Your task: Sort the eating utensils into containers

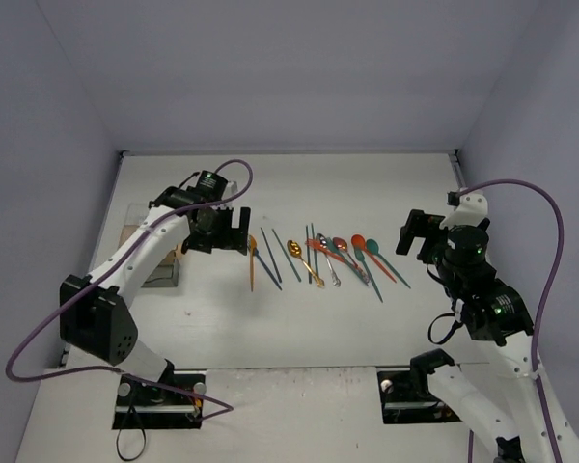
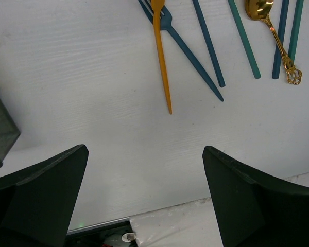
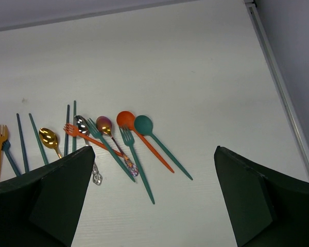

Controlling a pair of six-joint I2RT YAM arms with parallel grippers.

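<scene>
White counter (image 1: 299, 328) carries everything. Left jaws and right jaws both stand wide open, empty. Clear plastic compartment box (image 1: 158, 272) sits left of the left jaws; contents indiscernible. Coloured spoons, forks and chopsticks (image 1: 294, 248) lie in a row between both jaws, untouched.

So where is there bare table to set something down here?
Bare table lies beyond the utensils toward the back wall, and on the near side between them and the arm bases. The middle row is crowded: pieces overlap and touch.
</scene>
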